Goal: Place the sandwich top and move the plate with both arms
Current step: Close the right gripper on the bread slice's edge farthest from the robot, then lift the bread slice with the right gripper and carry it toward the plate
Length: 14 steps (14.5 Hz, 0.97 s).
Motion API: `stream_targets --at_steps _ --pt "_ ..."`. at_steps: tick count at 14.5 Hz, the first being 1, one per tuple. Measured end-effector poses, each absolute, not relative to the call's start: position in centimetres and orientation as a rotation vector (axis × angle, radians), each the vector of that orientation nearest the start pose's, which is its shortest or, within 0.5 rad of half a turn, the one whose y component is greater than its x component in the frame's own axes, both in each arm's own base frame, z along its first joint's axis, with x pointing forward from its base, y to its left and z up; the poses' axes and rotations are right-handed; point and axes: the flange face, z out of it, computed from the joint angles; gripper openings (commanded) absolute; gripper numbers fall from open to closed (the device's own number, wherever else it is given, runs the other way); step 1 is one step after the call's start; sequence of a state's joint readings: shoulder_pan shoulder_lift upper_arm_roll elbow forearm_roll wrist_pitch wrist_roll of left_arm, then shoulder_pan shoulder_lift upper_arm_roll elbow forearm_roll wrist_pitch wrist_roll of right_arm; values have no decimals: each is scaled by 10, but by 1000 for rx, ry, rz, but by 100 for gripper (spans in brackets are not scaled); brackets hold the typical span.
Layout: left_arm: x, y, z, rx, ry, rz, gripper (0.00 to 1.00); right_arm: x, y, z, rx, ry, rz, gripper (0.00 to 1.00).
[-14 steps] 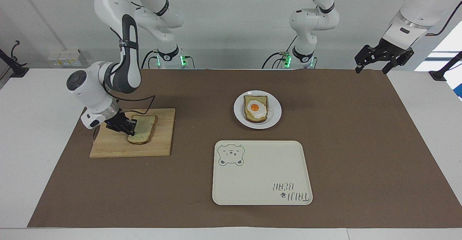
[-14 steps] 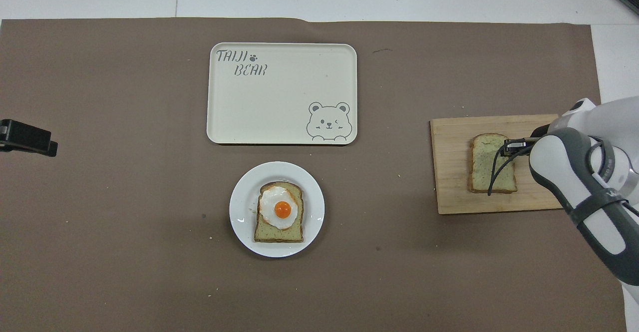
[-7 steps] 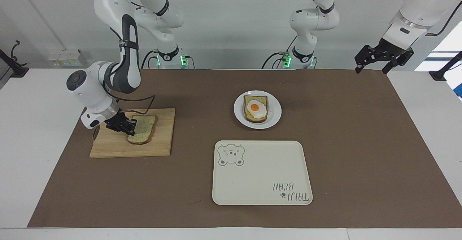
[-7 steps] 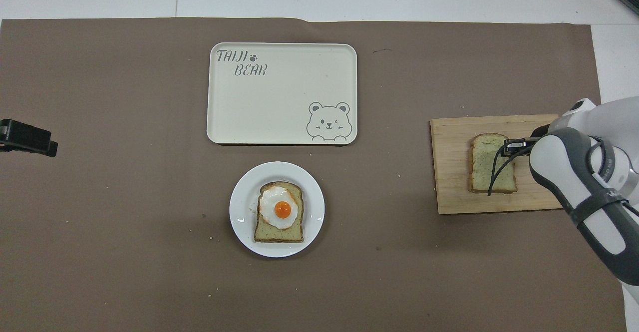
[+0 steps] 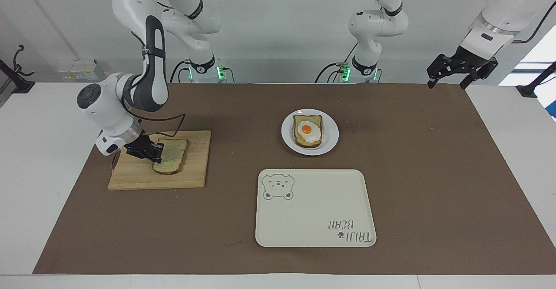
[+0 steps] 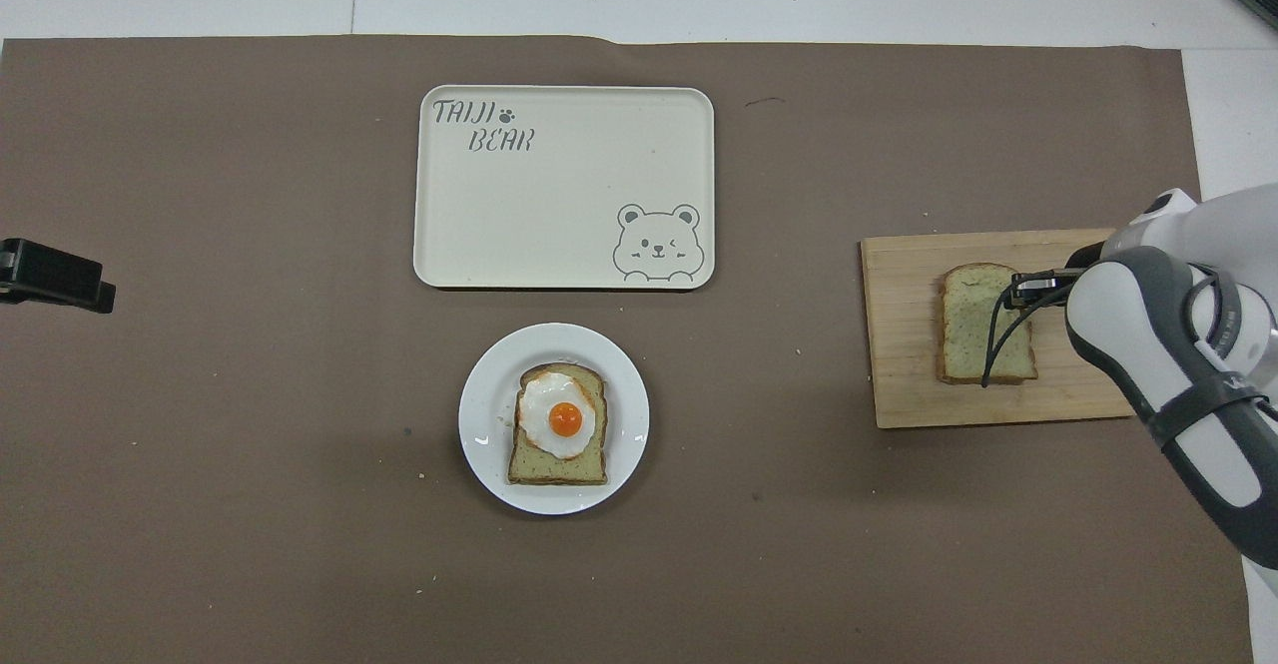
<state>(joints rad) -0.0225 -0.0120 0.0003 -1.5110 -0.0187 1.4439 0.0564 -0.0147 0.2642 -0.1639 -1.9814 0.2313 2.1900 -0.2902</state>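
The right gripper, half hidden by its wrist, pinches the pale speckled bread slice on the wooden board; the left gripper waits, fingers wide; the egg toast sits on the round white plate.

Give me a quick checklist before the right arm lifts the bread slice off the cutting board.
1. Right gripper shut on the sandwich top: ok.
2. Slice clear of the cutting board: cannot tell; it looks barely raised at most.
3. Plate with the egg toast unobstructed: ok.
4. Left gripper open, waiting above the left arm's end of the table: ok.
5. Tray bare, lying farther from the robots than the plate: ok.
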Motion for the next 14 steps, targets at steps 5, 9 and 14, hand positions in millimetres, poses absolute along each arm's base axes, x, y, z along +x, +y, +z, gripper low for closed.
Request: stream_targets --at_steps 5,9,14 --pt "538 -14 648 -3157 127 87 100 599 -92 366 -2977 9 23 0" --pt "538 -14 648 -3157 127 87 100 598 -84 380 -2964 -17 42 0" --pt "538 -14 648 -3157 127 87 100 599 -65 394 -2888 -35 118 0"
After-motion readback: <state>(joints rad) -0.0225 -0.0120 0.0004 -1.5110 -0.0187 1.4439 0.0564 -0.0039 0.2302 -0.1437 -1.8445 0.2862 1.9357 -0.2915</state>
